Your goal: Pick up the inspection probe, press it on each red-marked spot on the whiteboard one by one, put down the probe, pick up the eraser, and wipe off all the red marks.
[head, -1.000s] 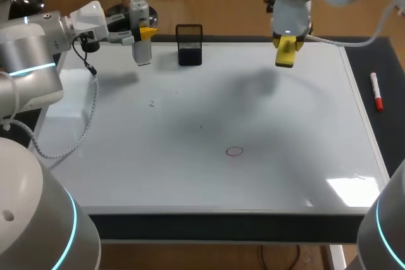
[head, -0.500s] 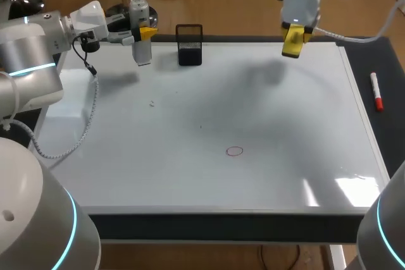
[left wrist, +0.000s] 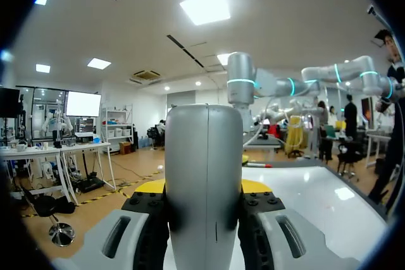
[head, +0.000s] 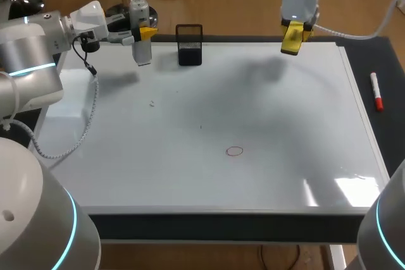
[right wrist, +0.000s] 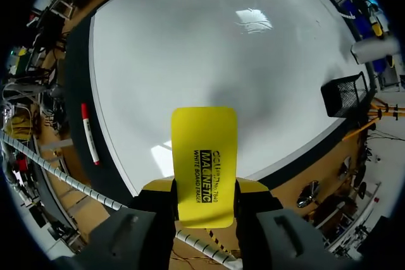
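Glossy whiteboard (head: 285, 112), smooth matt probe (left wrist: 204, 175)

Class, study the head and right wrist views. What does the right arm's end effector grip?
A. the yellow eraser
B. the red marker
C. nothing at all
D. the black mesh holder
A: in the right wrist view the yellow eraser sits clamped between the two fingers of the right end effector, while the red marker lies apart, untouched.

The only print stands on the yellow eraser (right wrist: 204, 156), held between the fingers of the right gripper (right wrist: 204, 189): black lettering in a few lines along its flat face, one line larger. In the head view this lettering is too small to read.
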`<state>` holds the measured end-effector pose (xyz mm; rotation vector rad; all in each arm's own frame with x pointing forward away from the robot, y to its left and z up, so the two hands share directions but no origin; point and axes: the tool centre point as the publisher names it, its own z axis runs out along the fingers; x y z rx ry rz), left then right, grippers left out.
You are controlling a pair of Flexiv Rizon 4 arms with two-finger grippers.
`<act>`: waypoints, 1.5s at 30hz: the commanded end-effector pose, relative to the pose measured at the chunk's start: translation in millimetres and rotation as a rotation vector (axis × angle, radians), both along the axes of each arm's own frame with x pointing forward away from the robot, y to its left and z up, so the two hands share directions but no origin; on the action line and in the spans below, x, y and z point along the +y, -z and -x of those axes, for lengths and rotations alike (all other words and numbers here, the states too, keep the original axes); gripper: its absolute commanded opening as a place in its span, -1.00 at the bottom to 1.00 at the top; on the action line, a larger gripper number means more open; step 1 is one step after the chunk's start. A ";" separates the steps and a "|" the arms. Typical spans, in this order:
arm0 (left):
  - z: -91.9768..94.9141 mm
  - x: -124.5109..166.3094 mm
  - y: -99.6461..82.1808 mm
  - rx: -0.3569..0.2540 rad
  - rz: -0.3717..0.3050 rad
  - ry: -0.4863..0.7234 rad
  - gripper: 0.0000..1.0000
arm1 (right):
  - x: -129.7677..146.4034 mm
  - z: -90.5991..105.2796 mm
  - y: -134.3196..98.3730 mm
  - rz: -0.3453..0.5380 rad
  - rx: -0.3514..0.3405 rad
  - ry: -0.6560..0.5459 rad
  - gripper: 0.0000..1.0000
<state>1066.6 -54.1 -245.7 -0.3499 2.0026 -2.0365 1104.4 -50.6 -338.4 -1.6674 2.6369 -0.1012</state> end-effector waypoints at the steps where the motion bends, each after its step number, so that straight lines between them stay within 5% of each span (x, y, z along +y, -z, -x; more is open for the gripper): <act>1: 0.3 -0.6 -0.4 -0.002 0.001 -0.003 -1.00 | -0.6 8.1 -9.3 0.016 -0.028 0.007 -1.00; 35: 0.3 -0.6 -0.4 -0.002 0.001 -0.003 -1.00 | -0.6 8.1 -9.3 0.016 -0.028 0.007 -1.00; 45: 69.8 -26.9 -17.7 -0.015 0.040 0.059 -1.00 | -0.6 8.1 -9.3 0.016 -0.028 0.007 -1.00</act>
